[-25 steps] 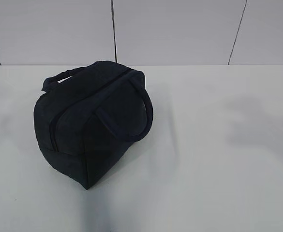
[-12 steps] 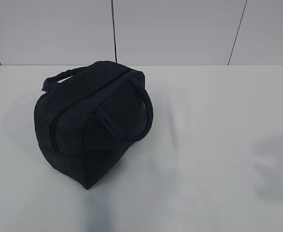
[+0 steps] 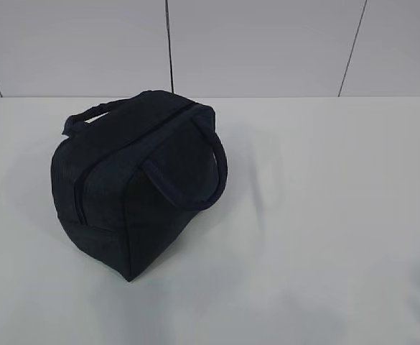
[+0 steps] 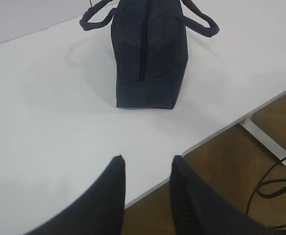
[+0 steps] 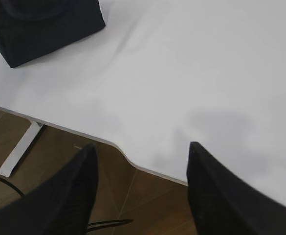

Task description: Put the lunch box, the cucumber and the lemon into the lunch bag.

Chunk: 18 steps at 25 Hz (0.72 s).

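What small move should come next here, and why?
Probably none beyond parking the arms. The lunch bag stands alone on the table with its top zipper apparently closed, and no food shows outside it. Both the left tool and the right tool hang open, empty, at the table's near edge.

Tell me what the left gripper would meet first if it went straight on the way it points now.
Probably the lunch bag; the left gripper, jaws open and empty, points across bare table toward it.
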Motion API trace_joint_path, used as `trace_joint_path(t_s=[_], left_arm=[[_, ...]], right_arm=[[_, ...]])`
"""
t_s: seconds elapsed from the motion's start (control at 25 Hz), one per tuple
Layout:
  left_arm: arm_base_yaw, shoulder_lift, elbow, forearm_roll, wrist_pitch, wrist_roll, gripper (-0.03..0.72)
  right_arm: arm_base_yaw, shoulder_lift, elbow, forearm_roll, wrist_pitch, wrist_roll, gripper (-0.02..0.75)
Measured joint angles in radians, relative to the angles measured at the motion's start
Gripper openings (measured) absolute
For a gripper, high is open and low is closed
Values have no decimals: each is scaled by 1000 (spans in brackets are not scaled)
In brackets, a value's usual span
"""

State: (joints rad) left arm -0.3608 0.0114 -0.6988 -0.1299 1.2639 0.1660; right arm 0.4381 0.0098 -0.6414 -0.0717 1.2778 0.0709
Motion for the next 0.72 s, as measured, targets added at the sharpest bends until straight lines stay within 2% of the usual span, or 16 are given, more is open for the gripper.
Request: trace_joint_path(t_s=[0.24,0.44,0.56,0.72], left_arm=[[0,0,80,-41,-24,0,225],[0,0,144,-53,-83,0,225],[0,0,165,-21,-130,-5,225],[0,0,173,56,-151,-84,225]], right_arm=[[0,-29,91,0,1,-2,435],[0,-29,116,4,-56,-2,435],[0,-29,142,5,-105,-4,435],[0,-29,149,6,-114,-6,435]])
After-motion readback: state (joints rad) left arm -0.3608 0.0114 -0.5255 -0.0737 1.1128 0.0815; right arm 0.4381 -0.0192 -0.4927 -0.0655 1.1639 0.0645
